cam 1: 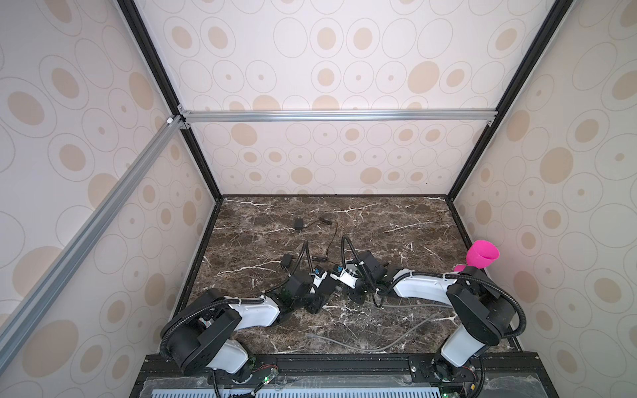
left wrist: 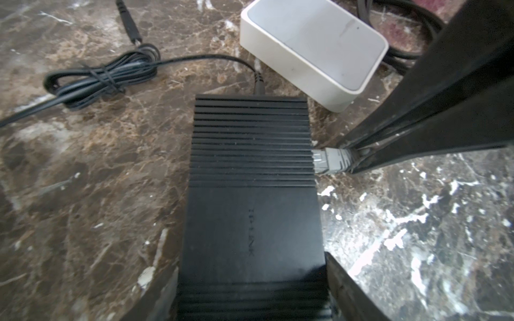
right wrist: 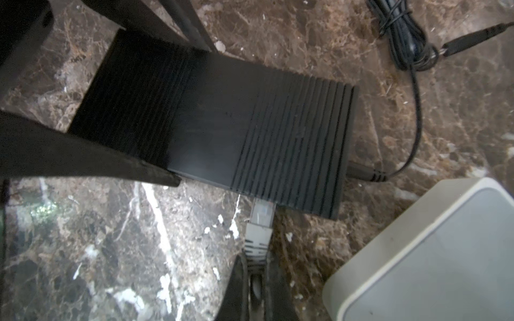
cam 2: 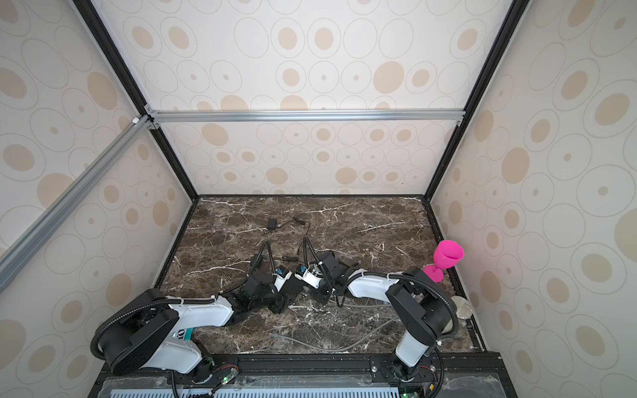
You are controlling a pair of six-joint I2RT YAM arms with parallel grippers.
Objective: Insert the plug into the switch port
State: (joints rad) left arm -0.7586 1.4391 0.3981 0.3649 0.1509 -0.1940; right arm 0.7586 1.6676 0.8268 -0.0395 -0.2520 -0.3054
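**Bench** (cam 1: 396,220): brown marble-pattern slab, glossy, veined white.

**Switch** (left wrist: 250,155): flat black plastic box, rectangular. Both ends are finely ribbed, with a smooth band between bearing faint embossed lettering. It lies flat mid-bench, nearer the front edge.

**Left gripper** (left wrist: 250,264): matte black tapered fingers (left wrist: 345,286), clenched across the switch's width at one ribbed end.

**Plug** (right wrist: 260,222): clear square-tipped connector on a grey stepped rubber boot. The tip meets the switch's long side face; depth of seating cannot be told.

**Right gripper** (right wrist: 255,271): narrow black fingers, pinched tight on the plug's boot.

**Grey cable** (cam 1: 362,346): thin and round, in a loose curve along the front edge.

**White box** (left wrist: 314,47): smooth plastic with rounded corners and a pale grey inset top, just beside the switch's corner.

**Black cord** (left wrist: 97,77): thin lead, partly bundled and tied, running to a barrel connector at the switch's short end.

**Adapter** (cam 1: 298,224): small black block, towards the rear edge.

**Goblet** (cam 1: 481,256): bright pink, stemmed with a flared bowl, at the right edge.
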